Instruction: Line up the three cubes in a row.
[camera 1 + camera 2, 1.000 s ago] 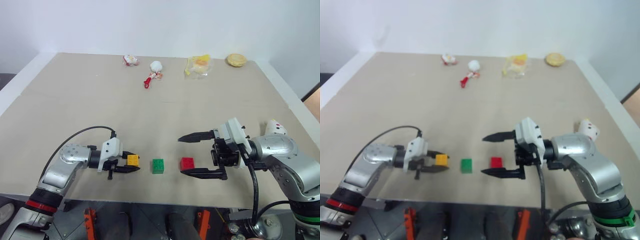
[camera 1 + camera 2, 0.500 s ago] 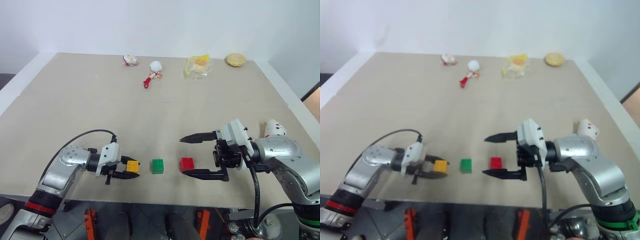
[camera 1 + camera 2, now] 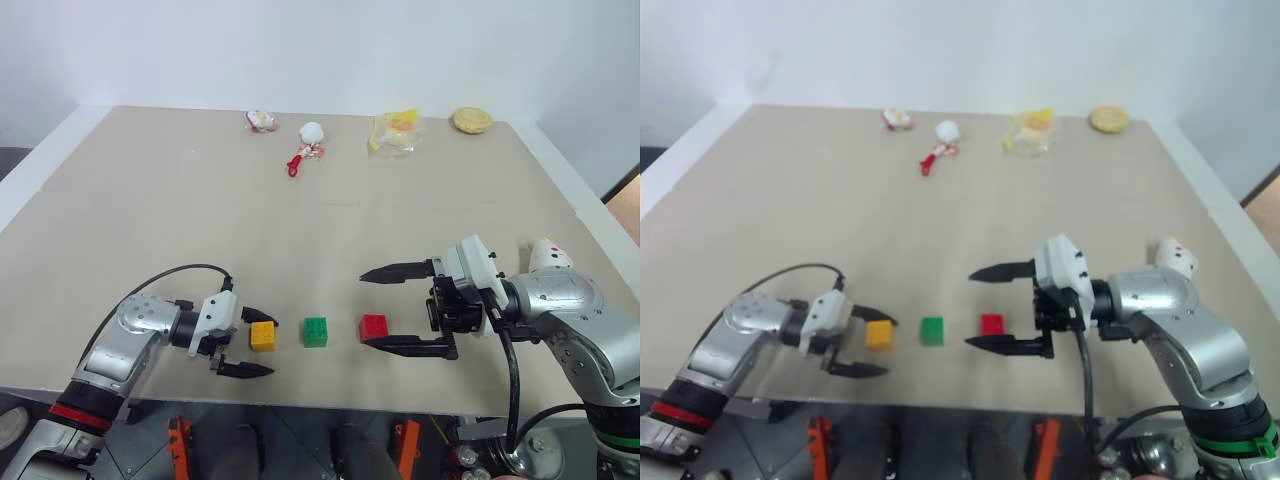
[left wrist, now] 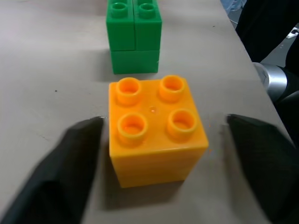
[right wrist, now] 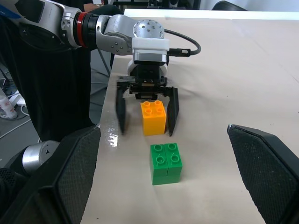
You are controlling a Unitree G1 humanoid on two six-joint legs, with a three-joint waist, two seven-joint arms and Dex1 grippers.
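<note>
Three studded cubes sit in a row near the table's front edge: orange-yellow [image 3: 263, 336], green [image 3: 316, 332] and red [image 3: 374, 327]. My left gripper [image 3: 266, 343] is open, its black fingers [image 4: 56, 172] standing apart on either side of the orange-yellow cube [image 4: 154, 128] without touching it. The green cube [image 4: 134, 35] lies just beyond it. My right gripper [image 3: 364, 310] hangs open to the right of the red cube, one finger over it and one in the air behind it. The right wrist view shows the orange-yellow cube [image 5: 153, 116], the green cube [image 5: 166, 162] and the left gripper [image 5: 145, 133].
Small toys lie along the far edge: a white-and-red one [image 3: 261, 121], a white ball with a red piece [image 3: 310, 140], a yellow bag [image 3: 396, 130] and a bun [image 3: 473, 120]. A white rocket-shaped toy [image 3: 548, 255] stands behind my right arm. The cubes lie close to the table's front edge [image 3: 330, 405].
My left gripper has set the orange-yellow cube down beside the green one and opened, letting it go. The right gripper has stayed in place, open.
</note>
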